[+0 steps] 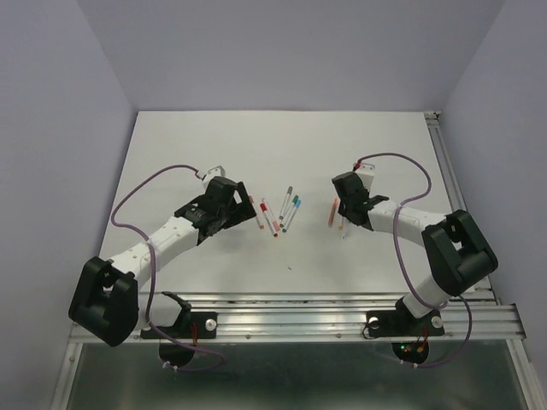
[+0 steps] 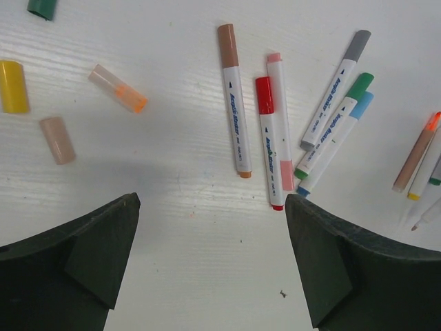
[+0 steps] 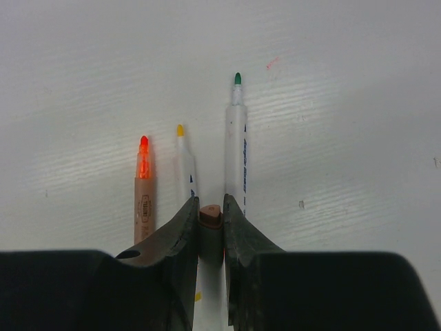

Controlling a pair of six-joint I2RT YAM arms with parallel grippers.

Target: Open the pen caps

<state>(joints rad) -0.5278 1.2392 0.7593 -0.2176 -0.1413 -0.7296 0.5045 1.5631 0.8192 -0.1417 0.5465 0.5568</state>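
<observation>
Across the overhead view the white surface (image 1: 282,145) fills the middle of the frame, with the left arm (image 1: 171,235) reaching in from the lower left and the right arm (image 1: 410,218) from the lower right. At the first arm's tip the left jaws stand fully apart with nothing between them, over bare surface just short of the capped pens. The right jaws are almost closed, pinching a tan-nibbed pen (image 3: 210,214) seen end-on, its blunt back end showing between them.

By my count the task is under way but less than half done. Three more open pens lie beside the held one in the middle of the right wrist view: an orange-nibbed pen (image 3: 142,185), a yellow-nibbed pen (image 3: 183,160) and a green-nibbed pen (image 3: 236,138).

Six still wear caps, grouped at the upper centre and right of the left wrist view: a brown-capped pen (image 2: 234,103), a red-capped pen (image 2: 270,148), a pink pen (image 2: 278,96), a grey-capped pen (image 2: 334,93), a green-capped pen (image 2: 333,126) and a blue-capped pen (image 2: 335,146). They are slim white barrels with blue lettering and a coloured cap at one end.

Four loose caps lie well apart from them at the upper left of that view: a yellow cap (image 2: 14,86), a tan cap (image 2: 57,140), a clear orange cap (image 2: 117,88) and a green cap (image 2: 41,7) cut by the top edge. All four are short blunt cylinders lying on their sides.
</observation>
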